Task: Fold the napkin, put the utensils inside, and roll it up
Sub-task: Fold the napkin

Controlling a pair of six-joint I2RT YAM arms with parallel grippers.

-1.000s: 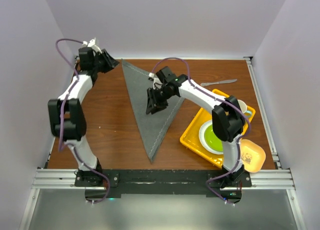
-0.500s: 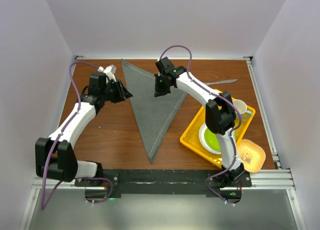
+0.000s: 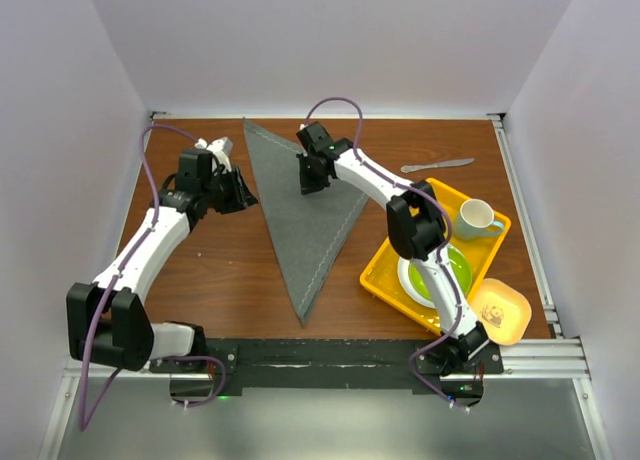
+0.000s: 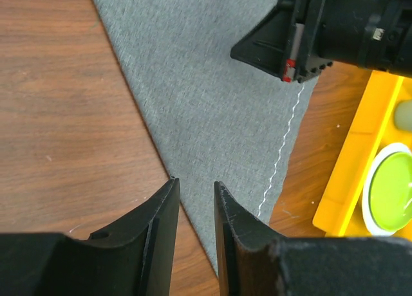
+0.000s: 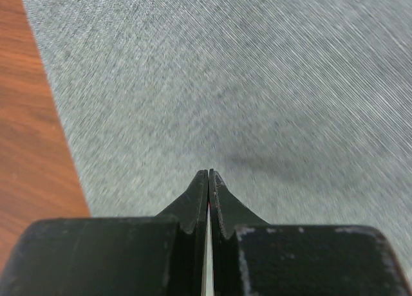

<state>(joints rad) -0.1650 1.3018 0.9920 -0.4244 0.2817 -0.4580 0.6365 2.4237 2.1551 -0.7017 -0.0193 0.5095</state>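
In the middle of the top view, got the napkin (image 3: pixel 305 215) lying flat on the table (image 3: pixel 210 280) as a long triangle, tip pointing at the bottom of the frame. Near its top edge, seeing the right gripper (image 3: pixel 308 180) pinched fully shut with nothing in it, right over the cloth. Just left of that, spotting the left gripper (image 3: pixel 243 194) slightly parted and empty, by the cloth's left edge. Upper right, found one utensil (image 3: pixel 438 166) on bare wood, well apart from the napkin.

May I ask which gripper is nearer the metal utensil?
Right. The right gripper is over the napkin; the left gripper is by the napkin's opposite edge, farther from the utensil.
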